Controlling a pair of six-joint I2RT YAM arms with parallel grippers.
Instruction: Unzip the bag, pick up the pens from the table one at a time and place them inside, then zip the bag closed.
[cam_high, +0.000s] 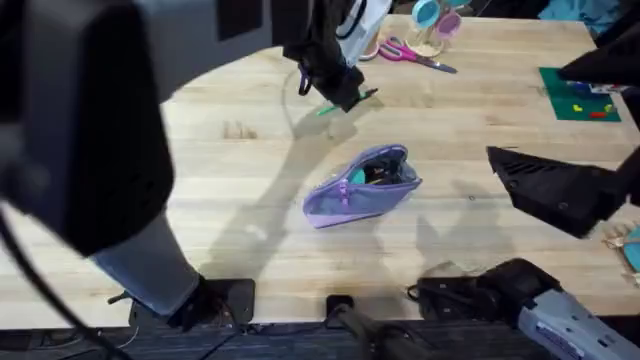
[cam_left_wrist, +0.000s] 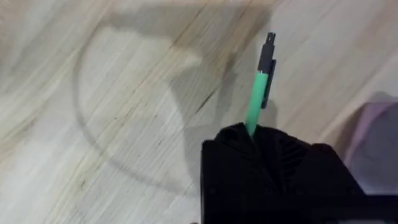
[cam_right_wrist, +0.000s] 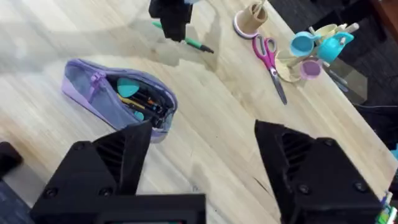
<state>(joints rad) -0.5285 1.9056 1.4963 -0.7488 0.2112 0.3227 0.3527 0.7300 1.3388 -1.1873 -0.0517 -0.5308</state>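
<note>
The lavender bag (cam_high: 362, 185) lies mid-table with its zipper open, and several items show inside it (cam_right_wrist: 134, 99). Beyond it, toward the far side of the table (cam_high: 240, 210), my left gripper (cam_high: 345, 92) is shut on a green pen (cam_high: 350, 103). In the left wrist view the pen (cam_left_wrist: 258, 93) sticks out past the closed gripper (cam_left_wrist: 252, 132), black tip foremost, over the wood. A corner of the bag (cam_left_wrist: 379, 137) shows beside it. My right gripper (cam_high: 515, 170) hovers to the right of the bag, open and holding nothing (cam_right_wrist: 205, 134).
Pink scissors (cam_high: 415, 55) and small turquoise and pink cups (cam_high: 435, 20) lie at the far edge. A green mat (cam_high: 580, 98) sits at the far right. Black gear (cam_high: 470, 285) rests at the front right edge. Bare wood surrounds the bag.
</note>
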